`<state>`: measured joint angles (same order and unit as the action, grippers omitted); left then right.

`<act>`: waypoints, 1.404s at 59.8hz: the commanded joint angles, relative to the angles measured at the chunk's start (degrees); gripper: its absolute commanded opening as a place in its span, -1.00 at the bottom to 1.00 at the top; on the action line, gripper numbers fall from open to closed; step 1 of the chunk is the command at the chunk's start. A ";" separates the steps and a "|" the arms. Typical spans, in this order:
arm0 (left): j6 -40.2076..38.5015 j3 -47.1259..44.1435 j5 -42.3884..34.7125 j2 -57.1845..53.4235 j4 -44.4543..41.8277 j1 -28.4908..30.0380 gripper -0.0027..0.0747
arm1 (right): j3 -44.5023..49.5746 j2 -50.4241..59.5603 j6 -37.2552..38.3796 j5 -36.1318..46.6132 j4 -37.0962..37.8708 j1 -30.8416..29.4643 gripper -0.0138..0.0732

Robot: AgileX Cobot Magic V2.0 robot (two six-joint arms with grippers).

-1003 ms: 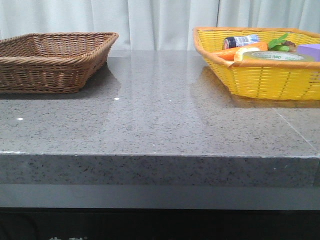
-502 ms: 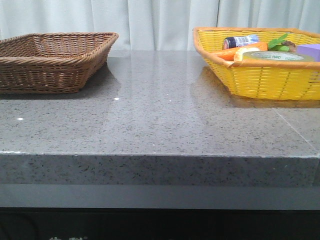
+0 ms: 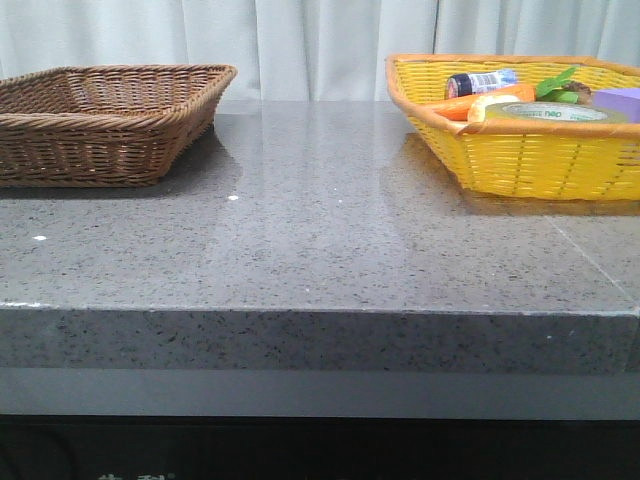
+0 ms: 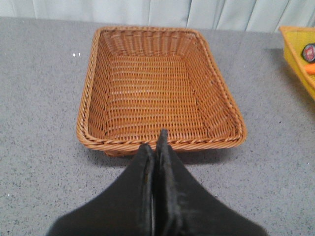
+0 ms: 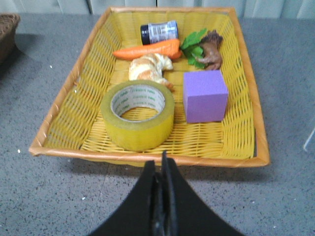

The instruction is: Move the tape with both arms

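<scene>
Tape (image 5: 138,115) lay flat in yellow basket (image 5: 64,98), 12 o'clock of right gripper (image 5: 162,162) — both grippers clenched empty, left gripper (image 4: 156,145) facing brown basket (image 4: 88,108) — likely the drop.

glossy yellow-green tape (image 5: 138,116) with a pale printed inner ring. bright yellow weave on the basket (image 5: 74,105), orange rim. purple cube (image 5: 205,96), orange carrot (image 5: 147,50), dark bottle (image 5: 158,32) with a white label, green leaves (image 5: 193,46). brown wicker basket (image 4: 93,88) at the left edge of the speckled grey table (image 3: 320,230). black fingers (image 4: 147,167).
</scene>
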<state>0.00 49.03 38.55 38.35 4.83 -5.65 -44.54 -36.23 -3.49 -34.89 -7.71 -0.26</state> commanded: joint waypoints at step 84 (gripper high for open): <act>2.70 6.01 -4.35 10.93 0.57 -27.14 0.53 | -30.30 -33.46 0.59 -21.50 -0.74 -0.38 0.72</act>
<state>2.71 52.96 38.22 49.55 4.83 -31.49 -70.61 -67.80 -3.25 -56.65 -7.86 -0.26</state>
